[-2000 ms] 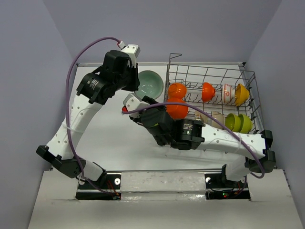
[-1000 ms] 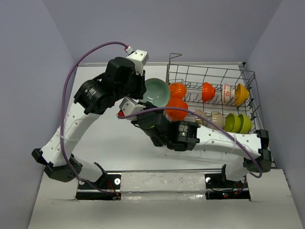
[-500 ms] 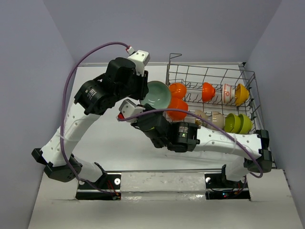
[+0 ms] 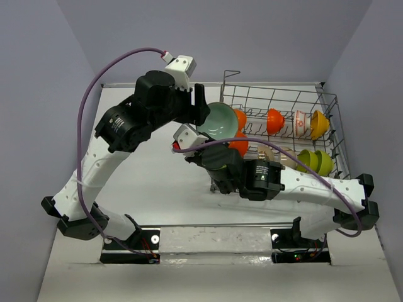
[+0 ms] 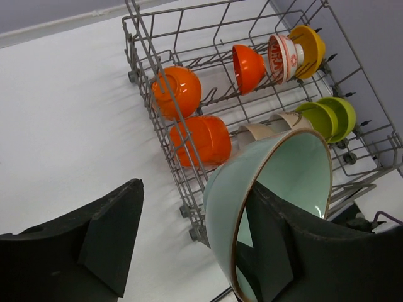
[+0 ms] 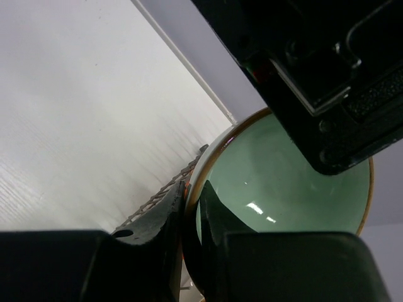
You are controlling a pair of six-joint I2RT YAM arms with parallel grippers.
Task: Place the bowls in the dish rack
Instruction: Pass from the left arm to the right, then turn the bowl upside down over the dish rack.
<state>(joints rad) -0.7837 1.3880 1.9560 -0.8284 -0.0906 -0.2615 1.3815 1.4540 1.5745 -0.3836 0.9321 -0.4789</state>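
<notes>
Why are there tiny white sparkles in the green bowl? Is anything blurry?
Right wrist view: those sparkles are light glaring off the glossy pale teal bowl; the right gripper pinching its rim looks dark and soft. Left wrist view: same glare on the orange bowls; dish rack sharp.

White table (image 4: pixel 145 182), plain lavender-grey walls (image 4: pixel 38 94) on three sides, soft even light.
</notes>
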